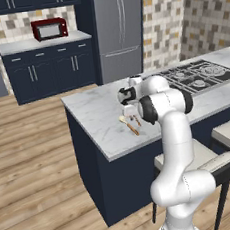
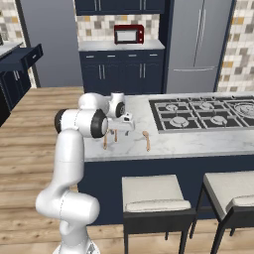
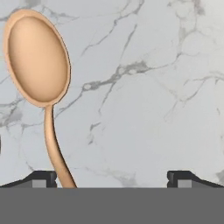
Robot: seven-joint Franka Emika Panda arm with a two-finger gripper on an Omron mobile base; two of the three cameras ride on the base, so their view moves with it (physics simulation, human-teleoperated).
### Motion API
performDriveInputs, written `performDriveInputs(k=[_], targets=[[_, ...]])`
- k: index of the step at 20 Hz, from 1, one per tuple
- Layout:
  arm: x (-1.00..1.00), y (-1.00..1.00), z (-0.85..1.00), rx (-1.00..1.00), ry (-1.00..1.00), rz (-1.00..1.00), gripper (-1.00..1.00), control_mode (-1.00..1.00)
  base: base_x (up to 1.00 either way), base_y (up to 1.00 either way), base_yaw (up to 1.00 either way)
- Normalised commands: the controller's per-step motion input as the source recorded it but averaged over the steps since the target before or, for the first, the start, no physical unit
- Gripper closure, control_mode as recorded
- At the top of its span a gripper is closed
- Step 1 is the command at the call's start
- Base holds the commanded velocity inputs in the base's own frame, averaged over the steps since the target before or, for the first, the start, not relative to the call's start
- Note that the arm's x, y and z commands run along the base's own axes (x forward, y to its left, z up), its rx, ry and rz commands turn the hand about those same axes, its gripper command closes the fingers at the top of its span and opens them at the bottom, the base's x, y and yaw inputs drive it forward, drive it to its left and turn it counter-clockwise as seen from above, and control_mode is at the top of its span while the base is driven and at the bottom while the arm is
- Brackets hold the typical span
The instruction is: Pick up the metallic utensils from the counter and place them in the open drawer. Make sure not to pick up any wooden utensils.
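Observation:
My gripper (image 3: pixel 111 177) hangs open just above the white marble counter (image 1: pixel 99 113), fingers pointing down. In the hand view a pale wooden spoon (image 3: pixel 37 57) lies under it, its handle curving down just inside the left fingertip (image 3: pixel 41 177). In the left base view the gripper (image 1: pixel 129 109) is over a tan wooden spoon (image 1: pixel 128 124) and a slim utensil with a dark brown handle (image 1: pixel 136 119). From the right, the gripper (image 2: pixel 128 121) stands above that brown-handled utensil (image 2: pixel 115 135), with a second wooden spoon (image 2: pixel 147 140) to its right. The open drawer (image 2: pixel 22 57) juts out far left.
A black gas hob (image 2: pixel 203 113) takes the counter's right half. Two stools (image 2: pixel 154 196) stand at the island's near side. A red microwave (image 1: pixel 49 29) sits on the far worktop beside a steel fridge (image 1: pixel 118 26). Wooden floor lies between island and drawer.

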Motion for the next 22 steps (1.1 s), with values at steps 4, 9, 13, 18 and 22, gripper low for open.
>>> performDriveInputs(k=[4, 9, 13, 18, 22], targets=[[-0.01, 0.01, -0.21, 0.0, 0.0, 0.0, -1.0, -1.0, 0.0, 0.0, 0.0], [-0.02, -0.05, -0.3, 0.0, -0.01, 0.0, -1.0, -1.0, 0.0, 0.0, 0.0], [-0.04, -0.03, -0.13, 0.0, 0.0, 0.0, -1.0, -1.0, 0.0, 0.0, 0.0], [0.0, -0.01, -0.14, 0.0, -0.01, 0.0, 1.0, -1.0, 0.0, 0.0, 0.0], [0.0, -0.01, -0.03, 0.0, -0.03, 0.0, 1.0, -1.0, 0.0, 0.0, 0.0]])
